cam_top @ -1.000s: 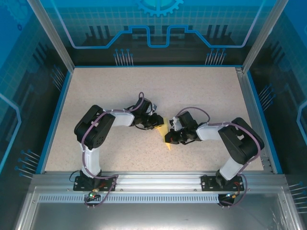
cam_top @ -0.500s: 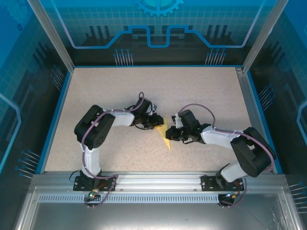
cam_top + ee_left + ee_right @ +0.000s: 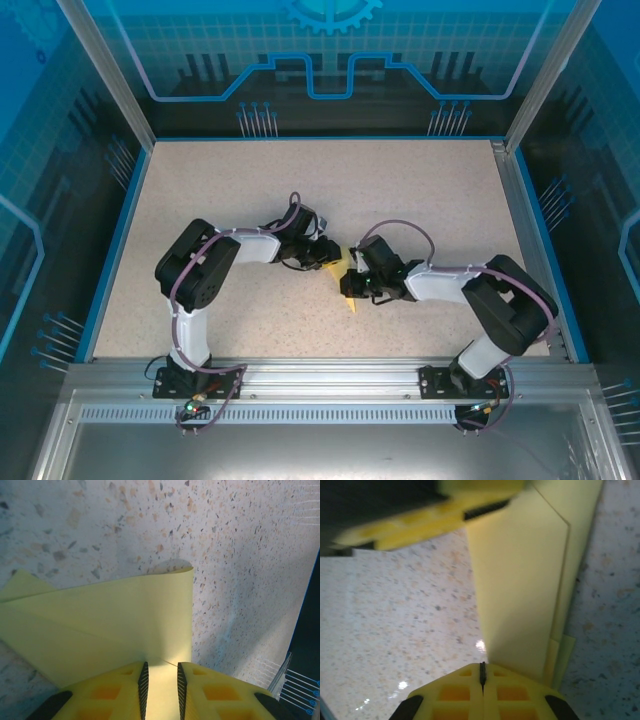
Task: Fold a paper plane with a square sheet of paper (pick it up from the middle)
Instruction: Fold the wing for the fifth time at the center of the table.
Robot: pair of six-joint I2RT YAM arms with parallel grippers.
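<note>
Left wrist, claw [image 3: 160, 669] part open over paper plane [image 3: 115, 620]

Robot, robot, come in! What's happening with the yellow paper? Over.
Left fingers part open on the yellow paper. Right fingers shut on its other end. Paper partly folded, lying between both. Both pairs crowd close together on it.

Speckled beige table [image 3: 400, 180] enclosed by blue patterned walls [image 3: 330, 60].
</note>
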